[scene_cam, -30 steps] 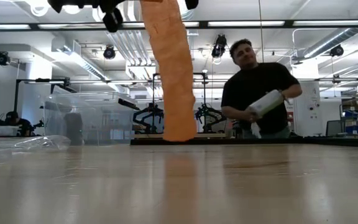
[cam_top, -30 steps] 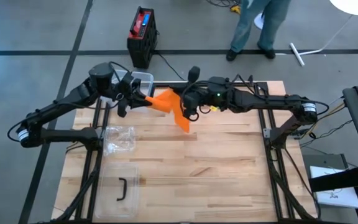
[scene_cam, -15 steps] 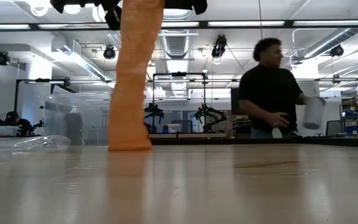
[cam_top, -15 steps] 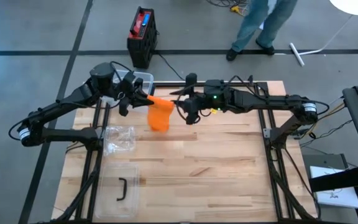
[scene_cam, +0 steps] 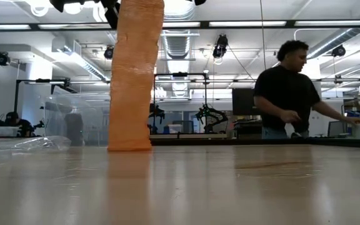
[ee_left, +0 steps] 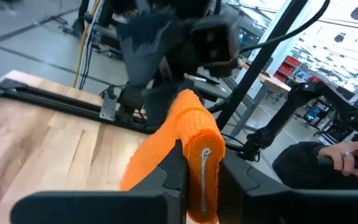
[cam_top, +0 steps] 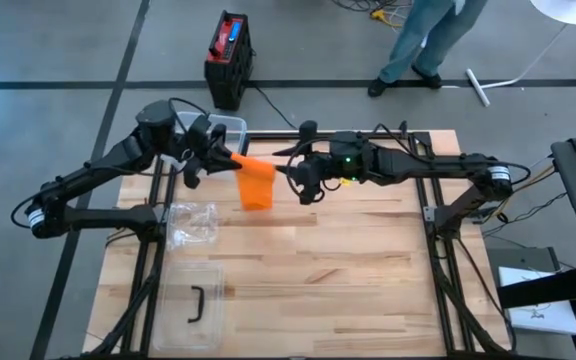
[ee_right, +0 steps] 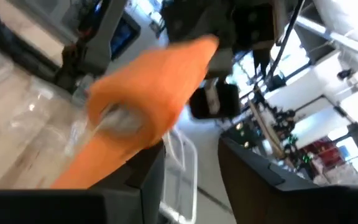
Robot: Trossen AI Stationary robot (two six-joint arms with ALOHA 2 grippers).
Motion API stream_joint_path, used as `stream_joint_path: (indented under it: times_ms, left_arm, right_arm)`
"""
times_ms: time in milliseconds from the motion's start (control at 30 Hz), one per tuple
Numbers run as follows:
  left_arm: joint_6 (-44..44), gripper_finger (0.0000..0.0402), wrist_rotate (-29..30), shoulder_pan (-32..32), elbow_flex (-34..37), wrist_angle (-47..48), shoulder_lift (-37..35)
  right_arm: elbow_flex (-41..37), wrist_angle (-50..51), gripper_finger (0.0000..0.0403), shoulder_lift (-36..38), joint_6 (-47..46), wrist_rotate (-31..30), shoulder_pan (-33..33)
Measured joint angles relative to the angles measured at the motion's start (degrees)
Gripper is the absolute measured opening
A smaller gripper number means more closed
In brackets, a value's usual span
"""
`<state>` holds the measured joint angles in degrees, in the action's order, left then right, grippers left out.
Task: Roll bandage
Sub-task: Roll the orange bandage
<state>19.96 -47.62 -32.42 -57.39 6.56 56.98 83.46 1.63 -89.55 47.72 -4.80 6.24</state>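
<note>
— What changed for you since a second ago?

— Your right gripper (cam_top: pixel 290 176) has let go of the orange bandage (cam_top: pixel 256 184). A second ago it pinched the strip and pulled it out slantwise toward the middle of the tabletop (cam_top: pixel 368 270); now its fingers stand apart just beside the strip, the tip of the nearer one meeting its edge in the high view. The bandage has swung back and hangs nearly straight down under your left gripper (cam_top: pixel 230 158).

— And the left one?

— Your left gripper stays clamped on the top end of the bandage; the left wrist view shows the orange roll (ee_left: pixel 194 140) pressed between its fingers. In the low view the strip's bottom edge (scene_cam: pixel 130 145) sits at the tabletop near the far edge; you cannot tell whether it touches.

— What else is on the tabletop?

— A crumpled clear plastic bag (cam_top: pixel 192 224) lies on the left side, and nearer you a clear lid with a black handle (cam_top: pixel 196 303). A clear bin (cam_top: pixel 226 126) stands at the far left corner.

— The room?

— A person (scene_cam: pixel 290 90) in dark clothing has walked to the right behind the tabletop. A black and red case (cam_top: pixel 228 58) sits on the floor beyond the far edge.
</note>
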Motion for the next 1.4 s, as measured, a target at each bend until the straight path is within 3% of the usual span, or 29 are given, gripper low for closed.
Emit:
stream_joint_path:
  times_ms: [100, 367, 767, 933, 1233, 1400]
  left_arm:
    - [-1.5, 0.0036, 0.1, -0.1, 0.0, -0.1, -1.3]
    - [-4.7, 0.0039, 0.1, 0.0, 0.0, -0.1, -2.8]
    - [-6.0, 0.0038, 0.1, 0.0, 0.0, 0.0, -3.3]
    - [-7.6, 0.0039, 0.5, 0.0, 0.0, -0.1, -3.6]
    - [-10.9, 0.0039, 0.8, 0.0, 0.0, -0.3, -3.6]
    - [-12.3, 0.0039, 0.6, -0.1, 0.0, 1.0, -3.6]
  right_arm:
    - [-0.1, 2.3, 0.0138, 0.9, -2.6, -0.7, -0.1]
    - [-0.1, 0.2, 0.0149, 0.9, -11.4, 5.3, -0.2]
    - [-0.1, -3.3, 0.0133, -0.4, -12.3, 5.4, -0.3]
    - [-0.1, -4.6, 0.0120, -1.6, -15.2, 8.2, -0.3]
    - [-0.2, -10.4, 0.0114, -3.0, -14.9, 7.2, -0.2]
    - [-0.2, -11.5, 0.0077, -4.3, -9.8, 1.1, -0.3]
